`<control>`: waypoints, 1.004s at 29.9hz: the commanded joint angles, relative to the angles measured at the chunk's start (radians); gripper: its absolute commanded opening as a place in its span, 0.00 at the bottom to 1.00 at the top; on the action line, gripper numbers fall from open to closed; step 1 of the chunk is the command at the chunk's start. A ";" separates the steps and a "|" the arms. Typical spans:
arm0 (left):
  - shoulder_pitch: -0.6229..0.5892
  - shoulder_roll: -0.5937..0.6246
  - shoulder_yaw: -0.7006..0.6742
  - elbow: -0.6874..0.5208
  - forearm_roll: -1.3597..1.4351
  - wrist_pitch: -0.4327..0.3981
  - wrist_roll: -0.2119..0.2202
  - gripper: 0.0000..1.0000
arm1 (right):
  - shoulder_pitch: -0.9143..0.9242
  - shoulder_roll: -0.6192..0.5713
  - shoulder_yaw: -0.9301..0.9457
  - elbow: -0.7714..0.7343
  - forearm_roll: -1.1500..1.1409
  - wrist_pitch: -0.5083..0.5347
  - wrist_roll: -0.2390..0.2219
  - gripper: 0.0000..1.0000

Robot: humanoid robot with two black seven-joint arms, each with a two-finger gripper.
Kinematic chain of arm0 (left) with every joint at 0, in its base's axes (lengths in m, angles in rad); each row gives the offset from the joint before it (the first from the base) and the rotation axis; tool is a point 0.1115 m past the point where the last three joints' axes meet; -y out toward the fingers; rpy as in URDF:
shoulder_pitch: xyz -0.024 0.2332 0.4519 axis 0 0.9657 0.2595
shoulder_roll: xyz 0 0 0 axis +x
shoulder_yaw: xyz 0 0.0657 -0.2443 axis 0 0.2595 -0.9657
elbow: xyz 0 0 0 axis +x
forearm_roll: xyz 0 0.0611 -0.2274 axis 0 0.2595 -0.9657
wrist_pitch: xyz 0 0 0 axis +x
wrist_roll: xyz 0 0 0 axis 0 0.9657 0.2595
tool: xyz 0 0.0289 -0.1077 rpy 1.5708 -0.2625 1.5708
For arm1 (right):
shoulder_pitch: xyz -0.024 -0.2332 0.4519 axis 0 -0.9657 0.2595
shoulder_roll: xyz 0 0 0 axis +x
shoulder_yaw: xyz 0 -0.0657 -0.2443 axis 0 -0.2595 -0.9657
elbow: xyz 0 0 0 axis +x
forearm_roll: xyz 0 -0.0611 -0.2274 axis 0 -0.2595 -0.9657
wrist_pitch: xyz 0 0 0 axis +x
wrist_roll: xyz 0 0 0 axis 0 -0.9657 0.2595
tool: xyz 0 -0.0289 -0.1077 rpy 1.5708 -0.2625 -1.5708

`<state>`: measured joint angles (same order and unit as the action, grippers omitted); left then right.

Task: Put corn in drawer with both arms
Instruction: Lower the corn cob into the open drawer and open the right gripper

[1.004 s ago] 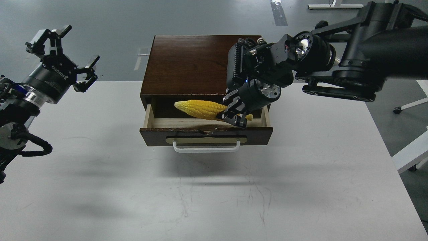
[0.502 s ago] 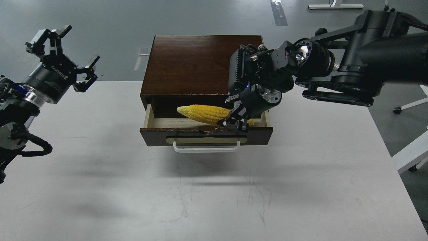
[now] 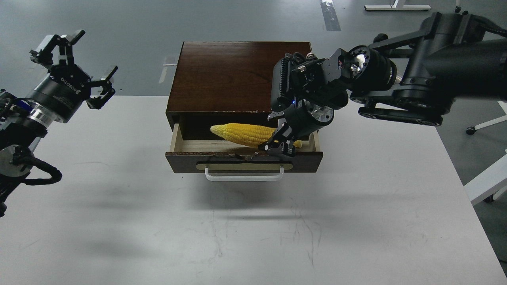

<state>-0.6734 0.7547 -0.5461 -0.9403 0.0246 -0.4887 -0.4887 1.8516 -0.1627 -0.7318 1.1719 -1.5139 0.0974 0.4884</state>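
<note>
A big white desk (image 3: 253,229) with thin scratches fills the near part of the view. On it sits a dark brown wooden box (image 3: 233,79). Its one drawer (image 3: 243,156) is pulled out toward the robot. The drawer has a dark front with a brass plate, a white bar handle (image 3: 244,174) and pale wood inside.

The bright yellow corn cob (image 3: 243,133) with rows of little kernels is over the open drawer, between its front wall and the box. It is tilted, with its pointed end to the left and a bit higher. The black right gripper (image 3: 279,147) comes in from the right and reaches down into the drawer. Its fingers are opening around the thick right end of the corn.

The black left gripper (image 3: 73,67) is far off to the left, up in the air past the desk's back edge. Its fingers are spread wide and hold nothing.

Behind the box is a grey floor (image 3: 138,35).
</note>
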 commanded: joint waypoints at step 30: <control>0.000 -0.002 0.000 0.000 0.000 0.000 0.000 0.98 | 0.005 -0.006 0.008 0.000 0.007 -0.004 0.000 0.62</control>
<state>-0.6734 0.7534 -0.5461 -0.9403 0.0246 -0.4887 -0.4887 1.8547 -0.1700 -0.7242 1.1719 -1.5063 0.0935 0.4886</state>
